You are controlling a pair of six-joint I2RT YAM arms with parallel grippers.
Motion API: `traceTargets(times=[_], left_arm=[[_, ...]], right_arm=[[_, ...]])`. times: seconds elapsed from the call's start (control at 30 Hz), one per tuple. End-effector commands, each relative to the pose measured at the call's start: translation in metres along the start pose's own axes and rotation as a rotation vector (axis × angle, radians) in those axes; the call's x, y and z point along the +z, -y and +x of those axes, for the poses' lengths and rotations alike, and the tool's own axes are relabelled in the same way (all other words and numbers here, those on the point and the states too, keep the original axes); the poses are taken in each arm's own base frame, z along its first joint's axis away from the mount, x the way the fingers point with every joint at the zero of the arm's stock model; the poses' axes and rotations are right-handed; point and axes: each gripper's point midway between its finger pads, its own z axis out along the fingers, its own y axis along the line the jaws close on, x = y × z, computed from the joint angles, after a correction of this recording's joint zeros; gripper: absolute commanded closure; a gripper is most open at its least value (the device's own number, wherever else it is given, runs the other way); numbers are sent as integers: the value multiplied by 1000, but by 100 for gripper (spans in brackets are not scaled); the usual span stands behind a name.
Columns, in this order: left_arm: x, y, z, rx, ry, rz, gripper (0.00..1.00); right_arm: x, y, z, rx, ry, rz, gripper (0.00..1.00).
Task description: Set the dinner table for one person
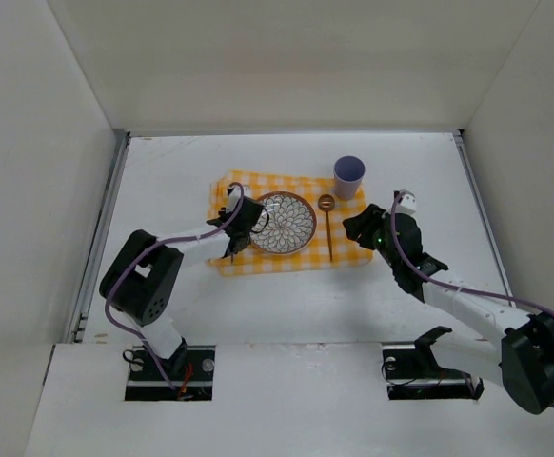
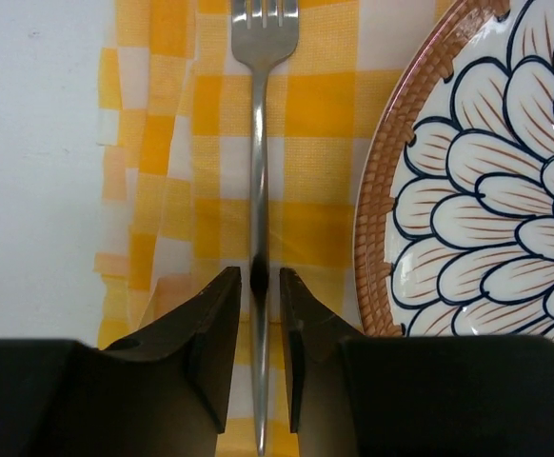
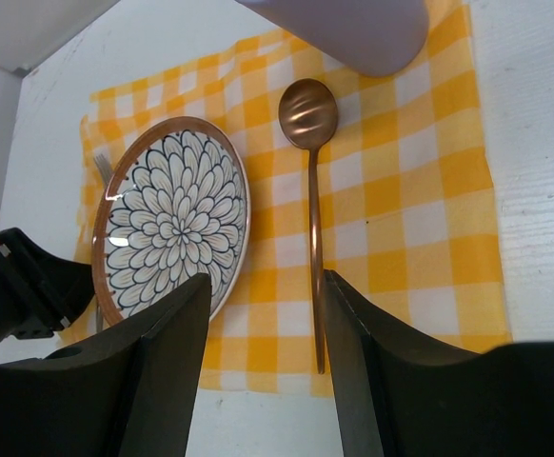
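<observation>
Straddling the fork (image 2: 258,143) handle left of the plate (image 2: 467,190), my left gripper (image 2: 260,276) is barely parted. My right gripper (image 3: 266,279) hangs half open, empty, right of the plate above the dinner table (image 1: 286,305).

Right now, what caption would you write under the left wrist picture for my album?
The left gripper straddles the handle of a fork lying on the yellow checked cloth, beside the flower plate.

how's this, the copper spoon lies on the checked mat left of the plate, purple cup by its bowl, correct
No: the copper spoon lies right of the plate, on the checked mat, purple cup by its bowl. The top external view shows it.
</observation>
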Motion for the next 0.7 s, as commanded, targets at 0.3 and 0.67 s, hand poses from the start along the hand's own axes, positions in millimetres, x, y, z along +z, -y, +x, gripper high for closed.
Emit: traceTargets(times=[0.3, 0.67], left_arm=[[-61, -26, -49, -238, 174, 33, 65], [-90, -90, -7, -604, 205, 5, 56]], right_arm=[[-5, -24, -27, 9, 84, -68, 44], [-15, -6, -46, 49, 190, -7, 42]])
